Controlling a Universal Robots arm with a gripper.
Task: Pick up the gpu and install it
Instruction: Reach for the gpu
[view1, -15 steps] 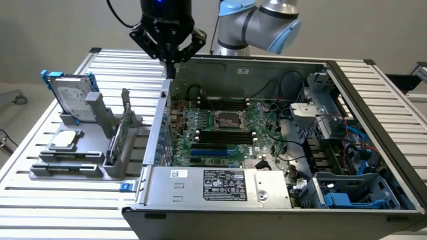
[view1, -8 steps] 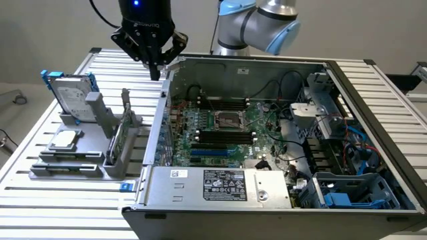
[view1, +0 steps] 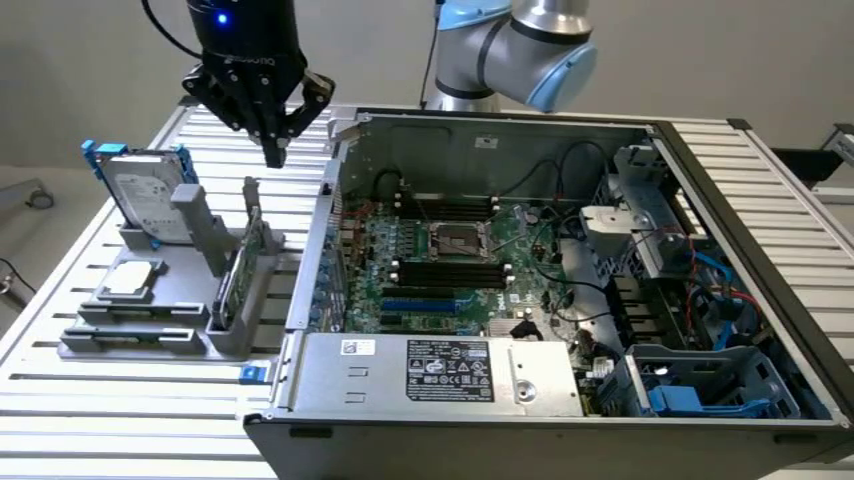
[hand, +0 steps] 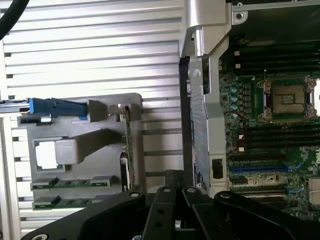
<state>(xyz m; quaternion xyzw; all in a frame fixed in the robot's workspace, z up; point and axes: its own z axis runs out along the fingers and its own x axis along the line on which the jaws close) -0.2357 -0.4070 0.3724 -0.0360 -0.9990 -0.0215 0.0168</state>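
Claw (view1: 276, 152) closed, tips together | gpu (view1: 240, 270) edge-on in rack (view1: 127, 340), face hidden

GPU (view1: 239, 265) edge-on in gray holder (view1: 134, 340) — card faces hidden; power supply label (view1: 450, 368) — print too small to read.

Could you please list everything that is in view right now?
gpu: one, green board, on edge in the holder
hard drive: one, silver with blue rails, upright in the holder
chip: one, silver, flat on the holder
holder: one, grey, exterior view's left
computer case: one, grey, open, exterior view's right
motherboard: one, green, inside the case
power supply: one, silver, in the case
table: one, silver slats, under everything
arm: one, silver and blue, behind the case
gripper: one, black, shut, above the holder
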